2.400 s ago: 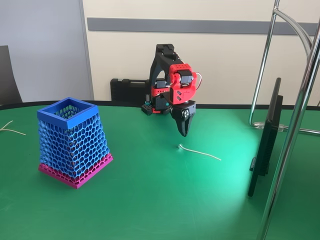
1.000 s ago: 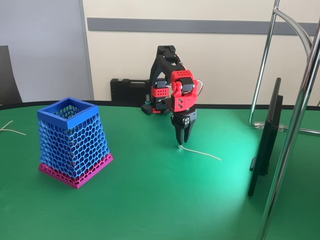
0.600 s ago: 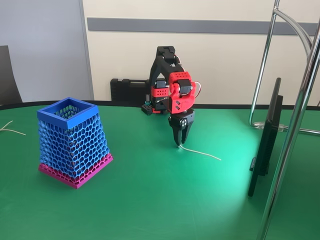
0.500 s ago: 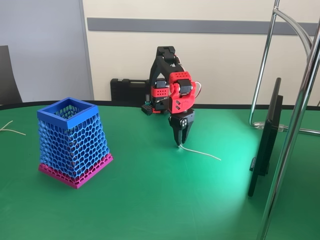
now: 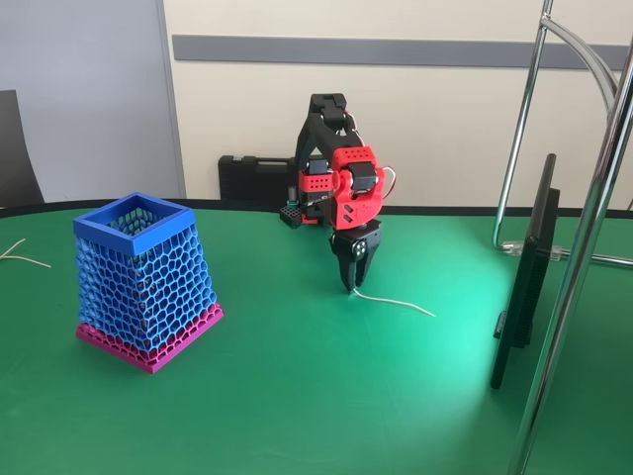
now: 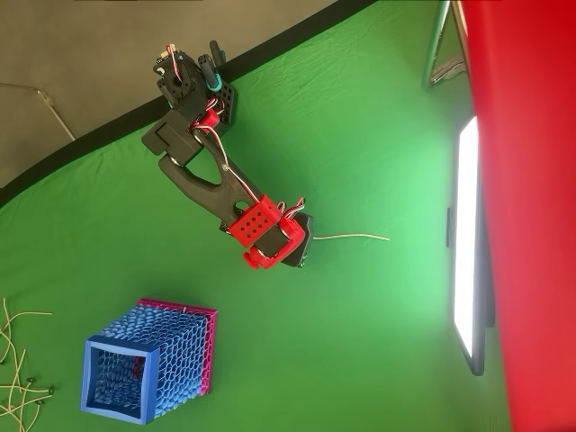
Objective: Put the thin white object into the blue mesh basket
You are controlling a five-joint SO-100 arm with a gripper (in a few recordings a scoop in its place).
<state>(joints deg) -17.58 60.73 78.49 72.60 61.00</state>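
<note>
My gripper (image 5: pixel 350 288) points straight down, fingers slightly open at looped end of thin white object (image 5: pixel 396 301) — rest trails right on green table (image 5: pixel 297 396); blue mesh basket (image 5: pixel 141 277) well apart, left.

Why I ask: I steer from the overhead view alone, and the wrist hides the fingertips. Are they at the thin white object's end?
Observer: Yes. In the fixed view the gripper points down, its tips at the left end of the thin white object.
Operator: Is it lifted?
Observer: No, it lies flat on the table. The jaws are nearly together; I cannot tell if they grip.
Operator: And the basket?
Observer: The blue mesh basket stands upright, its rim well above fingertip level.
</note>
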